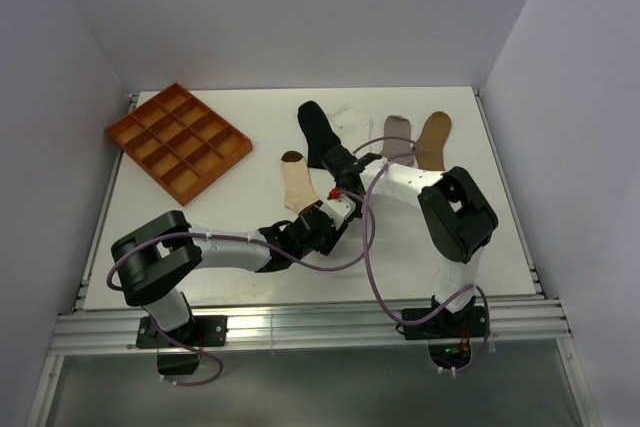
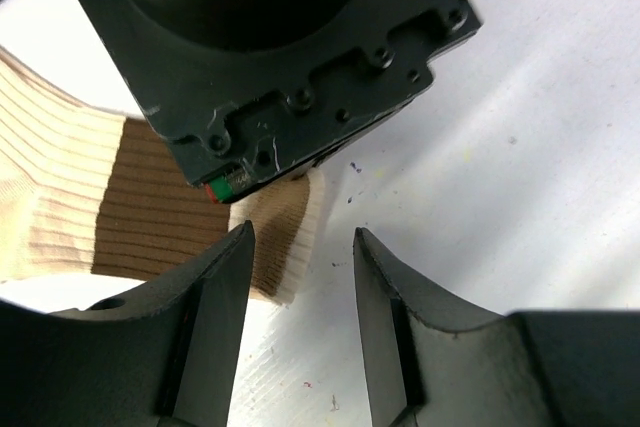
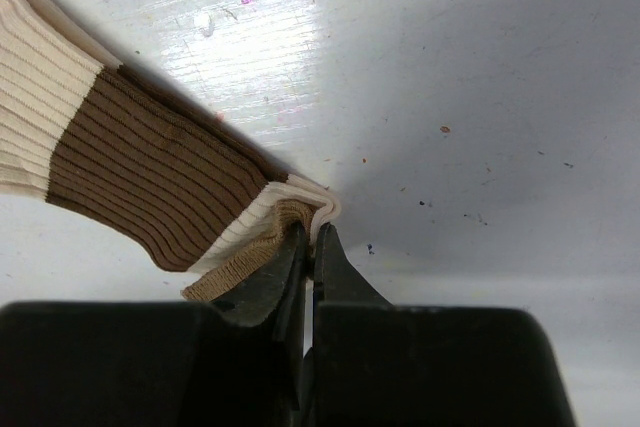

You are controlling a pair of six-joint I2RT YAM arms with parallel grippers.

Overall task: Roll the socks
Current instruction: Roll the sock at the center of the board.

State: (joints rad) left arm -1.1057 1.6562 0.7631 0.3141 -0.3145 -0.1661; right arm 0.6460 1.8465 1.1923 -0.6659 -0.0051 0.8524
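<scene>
- A white table (image 1: 490, 147) between plain grey walls. An orange tray (image 1: 218, 173) sits at its far left corner, and both arms meet near the middle.
- Four socks lie in a row along the far side: a black sock (image 1: 316, 132), a white sock (image 1: 352, 124), a grey sock (image 1: 396, 134) and a tan sock (image 1: 434, 137). All four are flat and unrolled.
- The cream sock (image 1: 295, 185) lies apart from them, nearer the arms, brown toe pointing away and its cuff toward the bases.
- The right gripper (image 3: 312, 242) is pinched tight on the corner of that cuff, and the fabric is lifted into a small fold at the fingertips.
- The left gripper (image 2: 300, 247) hangs just beside it, jaws about half apart and holding nothing. The cuff's edge lies against one finger (image 2: 225, 287), with bare table between the two.
- By the look of it, this is the start of the first roll: the cuff is seized but not yet turned over.
- The next move likely calls for folding the pinched cuff toward the toe while the left fingers pin the sock so it does not slide. The two grippers are crowded close, so a collision is the risk.
</scene>
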